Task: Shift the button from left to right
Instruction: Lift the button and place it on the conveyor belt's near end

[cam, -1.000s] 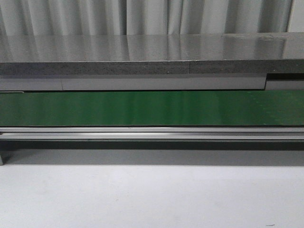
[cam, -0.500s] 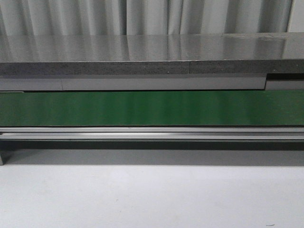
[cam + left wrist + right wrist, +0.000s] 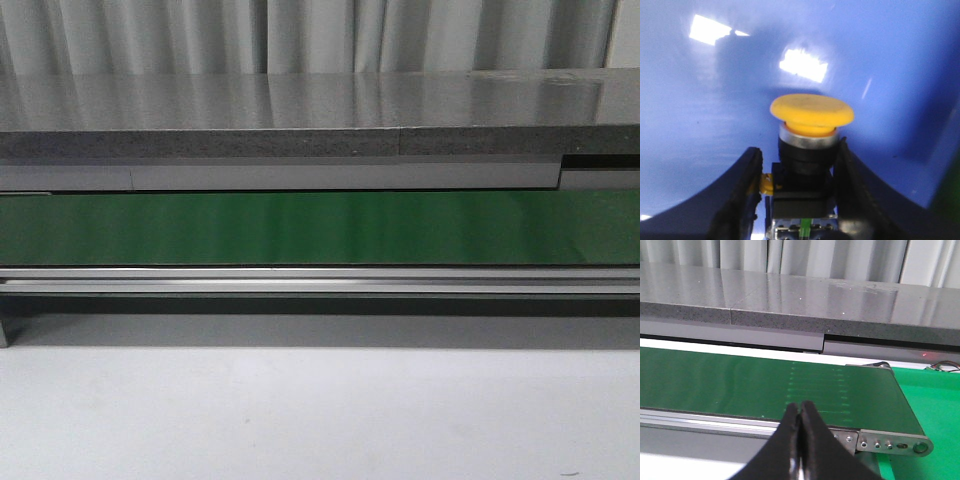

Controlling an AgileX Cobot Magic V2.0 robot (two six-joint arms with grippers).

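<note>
Front camera faces the green belt (image 3: 320, 228) squarely; right wrist shares it obliquely; left wrist close-up.

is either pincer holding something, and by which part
The left pincer grips the yellow-capped push button by its black body. The right pincer is shut, empty.

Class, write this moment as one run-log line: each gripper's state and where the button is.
left gripper: shut on button | right gripper: shut, empty, in front of green belt | button: over blue surface

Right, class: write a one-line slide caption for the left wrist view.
Left end effector closed on the black body of the yellow-capped button, over a glossy blue surface.
</note>
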